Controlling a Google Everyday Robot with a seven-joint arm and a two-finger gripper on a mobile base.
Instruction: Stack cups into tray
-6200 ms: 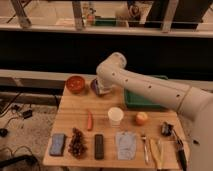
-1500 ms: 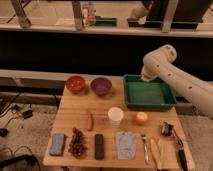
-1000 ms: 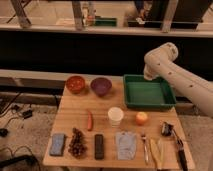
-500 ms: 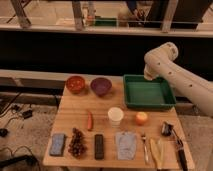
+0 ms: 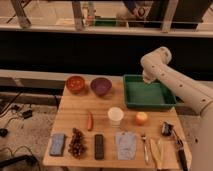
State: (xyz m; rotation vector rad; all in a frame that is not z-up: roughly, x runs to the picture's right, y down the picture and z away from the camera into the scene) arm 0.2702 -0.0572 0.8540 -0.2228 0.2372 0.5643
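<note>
Clock from counter (image 5: 70, 112) centre, 12 = far edge. White cup (image 5: 115, 116) sits dead centre, round fruit (image 5: 141, 118) at 3, both just in front of the tray (image 5: 150, 104) wall. Tray fills 1–2; its floor is open from above. Tool (image 5: 146, 76), closed, hangs over the tray's far rim, with the arm (image 5: 175, 85) slanting over its right side. Red bowl (image 5: 76, 84) at 10, purple bowl (image 5: 101, 86) at 11. Narrow gap at 12 between purple bowl and tray. Orange stick (image 5: 90, 120) at 9. Row of small items (image 5: 99, 146) lines 4–8.

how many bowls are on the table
2. The red-orange bowl sits at the table's back left, the purple bowl just right of it, beside the green tray. The gripper is over the middle of the tray's back rim; none seems hidden.
</note>
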